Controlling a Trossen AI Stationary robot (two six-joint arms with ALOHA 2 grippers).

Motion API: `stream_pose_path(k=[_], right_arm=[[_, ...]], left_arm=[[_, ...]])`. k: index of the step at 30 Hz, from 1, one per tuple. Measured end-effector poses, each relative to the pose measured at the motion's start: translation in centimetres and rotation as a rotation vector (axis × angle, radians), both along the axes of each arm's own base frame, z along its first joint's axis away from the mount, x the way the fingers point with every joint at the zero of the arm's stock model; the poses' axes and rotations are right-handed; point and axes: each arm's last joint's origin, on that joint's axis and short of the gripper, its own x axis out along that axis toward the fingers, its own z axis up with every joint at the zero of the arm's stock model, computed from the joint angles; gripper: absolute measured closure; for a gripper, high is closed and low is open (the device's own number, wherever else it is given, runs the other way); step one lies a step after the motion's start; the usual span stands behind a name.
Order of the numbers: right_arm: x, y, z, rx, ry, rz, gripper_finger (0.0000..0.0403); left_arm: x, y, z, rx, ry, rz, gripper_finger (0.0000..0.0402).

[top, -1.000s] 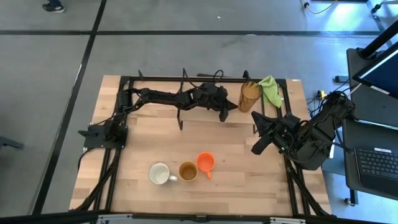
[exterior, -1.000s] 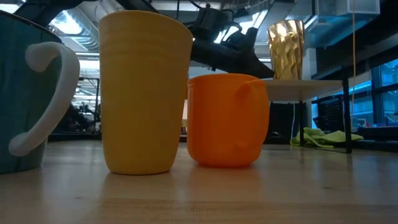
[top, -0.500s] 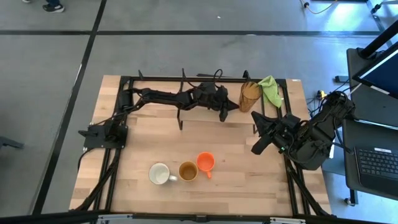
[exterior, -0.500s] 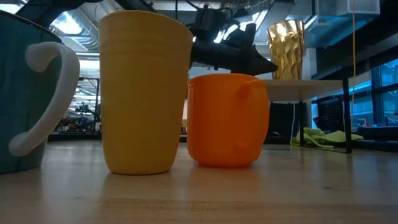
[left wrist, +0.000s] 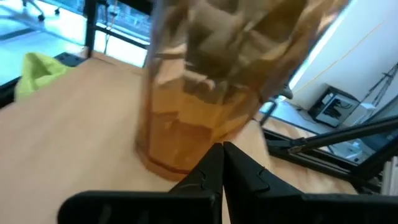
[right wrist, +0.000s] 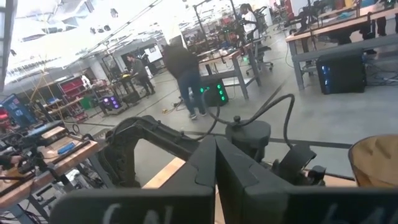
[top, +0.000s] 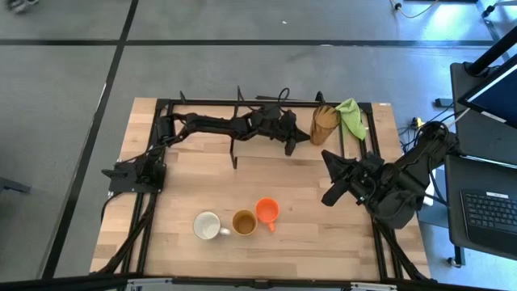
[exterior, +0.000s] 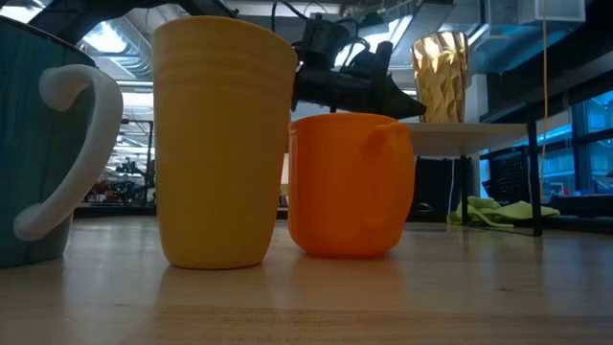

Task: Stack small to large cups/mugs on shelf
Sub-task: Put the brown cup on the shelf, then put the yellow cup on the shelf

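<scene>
The amber tumbler (top: 323, 124) stands upright on the right end of the light-wood shelf (top: 262, 151) at the table's back. It also shows in the left wrist view (left wrist: 205, 93) and the low view (exterior: 441, 77). My left gripper (top: 291, 145) is shut and hovers over the shelf, just left of the tumbler and apart from it. The white mug (top: 208, 225), the tan-yellow mug (top: 244, 222) and the orange cup (top: 267, 211) stand in a row on the tabletop near the front. My right gripper (top: 328, 176) is shut and empty, in front of the shelf's right end.
A green cloth (top: 351, 117) lies on the table behind and right of the tumbler. The black arm frame (top: 266, 102) runs round the table's edges. People stand in the room beyond (right wrist: 183, 68). Bare tabletop (top: 283, 182) lies between the shelf and the row of cups.
My left gripper has kept its height beside the tumbler, staying shut. My right arm has shifted slightly toward the table's left and near edges. The cups and the tumbler have not moved.
</scene>
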Motion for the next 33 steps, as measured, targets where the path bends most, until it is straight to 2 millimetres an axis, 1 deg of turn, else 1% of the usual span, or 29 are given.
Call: stream_pose_path(k=[3,6,11,13,16,17,19,20,24,27,29,31,33], right_arm=[[0.0,0.0,-0.1,0.006,-0.006,0.001,0.0398],[-0.1,0.1,-0.1,0.004,-0.004,0.007,0.0398],[-0.3,0.2,-0.4,-0.023,0.024,0.012,0.0398],[-0.3,0.1,-0.7,-0.046,0.047,0.011,0.0398],[-0.7,-0.3,-1.6,-0.033,0.035,0.013,0.0398],[-1.0,-0.6,-1.9,-0.016,0.024,0.017,0.0398],[-1.5,-1.5,-2.8,0.033,0.011,0.030,0.0398],[-1.7,-2.0,-3.2,0.068,0.015,0.038,0.0398],[-2.4,-4.0,-4.8,0.266,0.079,0.033,0.0400],[-2.8,-4.6,-5.5,0.386,0.147,0.010,0.0400],[-2.8,-4.8,-6.2,0.433,0.211,-0.006,0.0400],[-2.9,-4.9,-7.4,0.473,0.263,-0.027,0.0401],[-2.9,-4.9,-8.8,0.510,0.287,-0.051,0.0401]], left_arm=[[0.0,0.0,0.2,0.021,0.017,-0.005,0.0400],[-0.5,-0.8,1.1,0.042,0.058,-0.006,0.0401],[-2.4,-2.2,3.4,0.173,0.221,-0.002,0.0401],[-3.2,-2.8,3.7,0.210,0.305,0.008,0.0400],[-4.7,-4.4,5.1,0.283,0.415,0.023,0.0399],[-5.1,-5.0,6.0,0.310,0.419,0.035,0.0399],[-6.5,-6.3,7.7,0.343,0.457,0.034,0.0400],[-7.1,-6.8,8.6,0.351,0.447,0.032,0.0401],[-9.6,-8.9,12.0,0.365,0.413,0.004,0.0397],[-11.6,-10.6,14.4,0.369,0.377,-0.021,0.0397],[-12.4,-11.5,15.2,0.386,0.378,0.004,0.0400],[-13.4,-12.1,15.3,0.408,0.421,0.037,0.0400],[-13.8,-12.8,15.4,0.405,0.423,0.055,0.0397]])
